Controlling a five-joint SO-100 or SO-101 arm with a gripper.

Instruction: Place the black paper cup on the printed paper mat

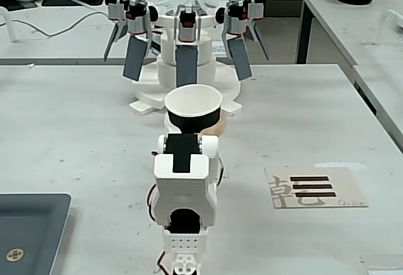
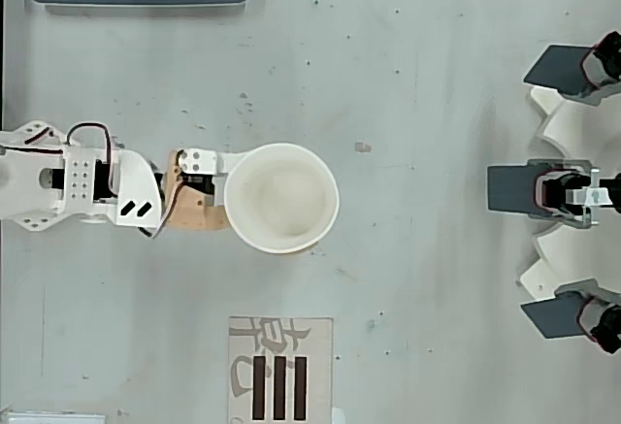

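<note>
The jaws pinch the tapered matte black paper cup (image 2: 281, 198), white inside, well apart from the flat beige printed paper mat (image 2: 279, 371).

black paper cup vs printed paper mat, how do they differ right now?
The black paper cup stands upright in front of the arm's hand; the printed paper mat lies flat and apart, to the right in the fixed view. The cup is black outside and white inside; the mat is beige with three dark bars. The cup is round; the mat is rectangular. Both are over the same grey table.
</note>
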